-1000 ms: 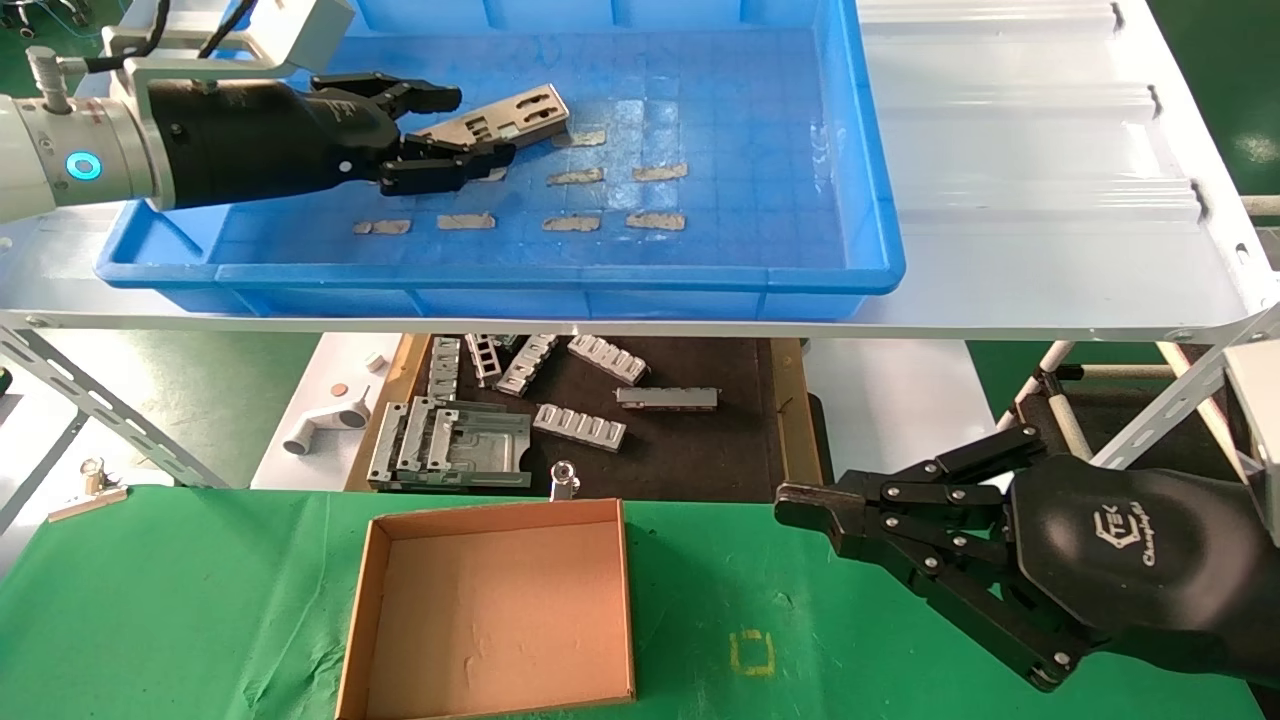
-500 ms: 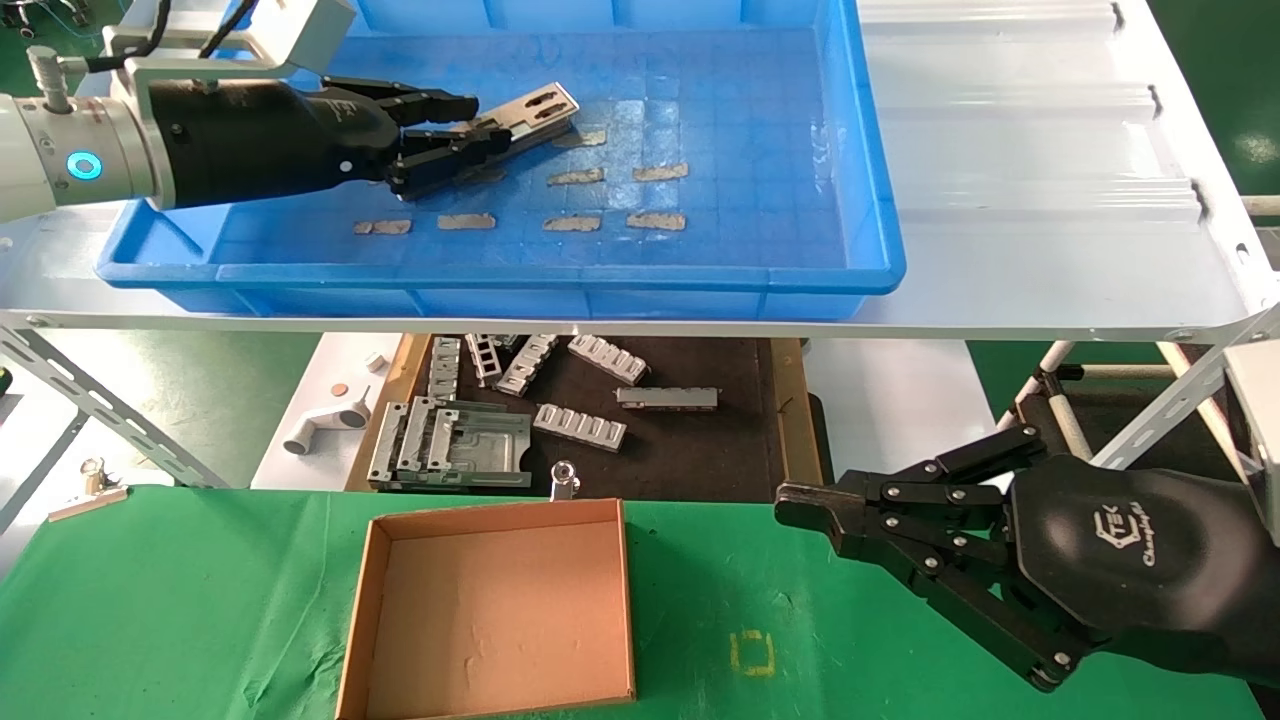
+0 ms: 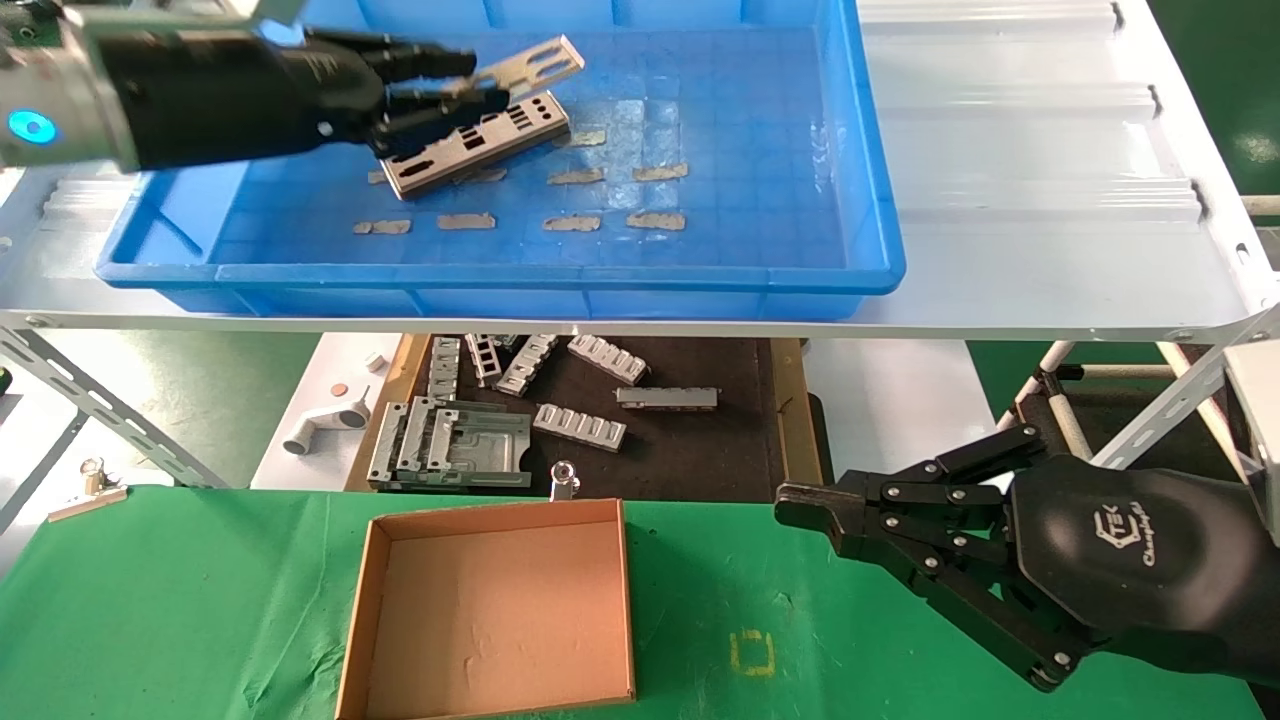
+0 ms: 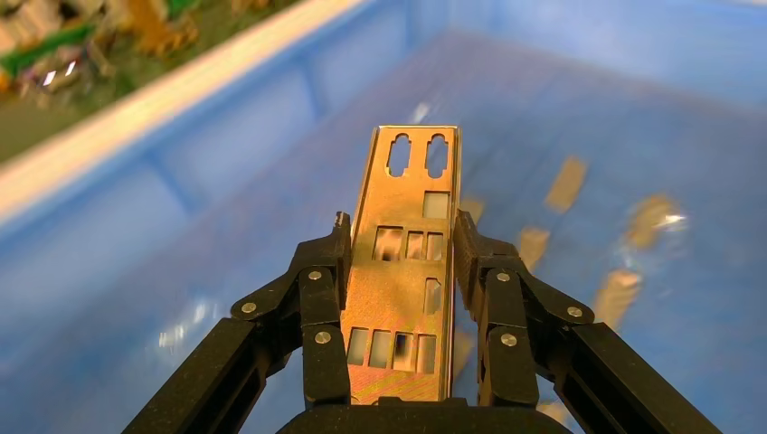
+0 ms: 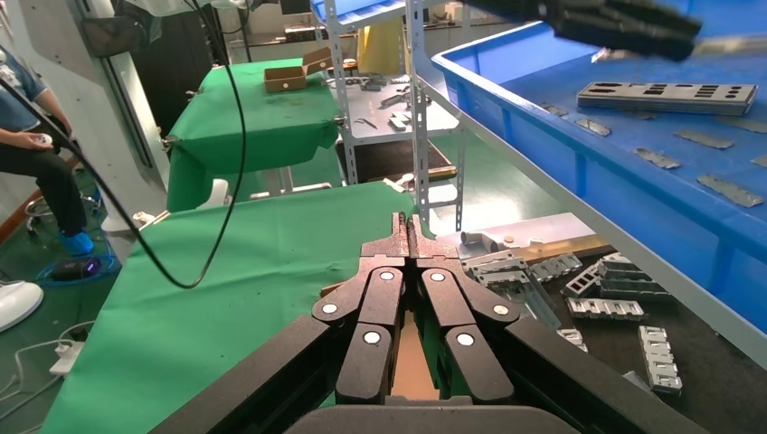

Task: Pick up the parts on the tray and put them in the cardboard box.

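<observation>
My left gripper [image 3: 472, 80] is shut on a thin silver-grey punched plate [image 3: 540, 60] and holds it, tilted, above the far left of the blue tray [image 3: 500, 275]. In the left wrist view the plate [image 4: 402, 271] sits between the two fingers [image 4: 324, 280] by its long edges. A second plate [image 3: 470, 145] lies flat on the tray floor just below; it also shows in the right wrist view [image 5: 669, 93]. The brown cardboard box [image 3: 490, 610] stands open on the green table, near and low. My right gripper [image 3: 790, 510] is shut and empty, hovering right of the box.
Tan tape scraps [image 3: 570, 222] dot the tray floor. The tray rests on a white shelf [image 3: 1050, 200]. Below it, a black wood-edged tray [image 3: 690, 450] holds ribbed grey brackets [image 3: 580, 425]. A metal clip [image 3: 565, 480] stands at the box's far wall.
My left gripper has shut on the upper plate and lifted it up and back, uncovering a second plate lying in the tray. The right arm has not moved.
</observation>
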### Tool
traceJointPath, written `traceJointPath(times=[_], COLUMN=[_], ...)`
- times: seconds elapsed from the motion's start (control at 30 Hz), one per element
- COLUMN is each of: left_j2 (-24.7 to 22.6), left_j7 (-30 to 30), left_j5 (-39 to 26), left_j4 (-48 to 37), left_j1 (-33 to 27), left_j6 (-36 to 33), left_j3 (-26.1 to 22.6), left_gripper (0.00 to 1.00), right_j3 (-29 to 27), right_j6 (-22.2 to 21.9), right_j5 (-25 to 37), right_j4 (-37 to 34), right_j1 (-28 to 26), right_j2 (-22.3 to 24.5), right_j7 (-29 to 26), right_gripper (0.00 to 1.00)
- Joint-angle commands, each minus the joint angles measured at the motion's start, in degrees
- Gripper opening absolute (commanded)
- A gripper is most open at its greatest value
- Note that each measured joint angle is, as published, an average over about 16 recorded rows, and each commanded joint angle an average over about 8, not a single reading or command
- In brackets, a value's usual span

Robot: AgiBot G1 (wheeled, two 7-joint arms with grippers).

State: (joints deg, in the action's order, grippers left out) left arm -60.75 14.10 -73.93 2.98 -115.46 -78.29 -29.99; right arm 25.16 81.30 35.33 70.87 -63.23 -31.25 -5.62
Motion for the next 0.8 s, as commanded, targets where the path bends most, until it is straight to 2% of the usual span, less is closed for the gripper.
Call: traceJointPath(times=[0.03,0.17,0.27,0.43,0.63,0.8], left_j2=[0.70,2.48,3.99,8.69,18.63,24.62], left_j7=[0.52,2.23,2.87,-0.22,-8.38,-11.74], left_j5=[0.33,0.35,1.13,6.95,18.43,21.79], left_j4=[0.56,3.40,7.30,20.19,40.26,49.48], left_j1=[-0.69,-1.12,-0.32,4.28,10.81,14.35], left_j6=[-2.52,-10.56,-13.59,-14.22,-13.34,-11.69], left_j3=[0.26,-0.32,-1.31,-5.02,-11.68,-14.69], left_gripper=[0.00,0.00,0.00,0.00,0.00,0.00], right_j3=[0.00,0.00,0.00,0.00,0.00,0.00], right_j6=[0.00,0.00,0.00,0.00,0.00,0.00], right_j5=[0.00,0.00,0.00,0.00,0.00,0.00], right_j4=[0.00,0.00,0.00,0.00,0.00,0.00], right_j1=[0.00,0.00,0.00,0.00,0.00,0.00], right_j2=[0.00,0.00,0.00,0.00,0.00,0.00], right_j7=[0.00,0.00,0.00,0.00,0.00,0.00], right_gripper=[0.00,0.00,0.00,0.00,0.00,0.00])
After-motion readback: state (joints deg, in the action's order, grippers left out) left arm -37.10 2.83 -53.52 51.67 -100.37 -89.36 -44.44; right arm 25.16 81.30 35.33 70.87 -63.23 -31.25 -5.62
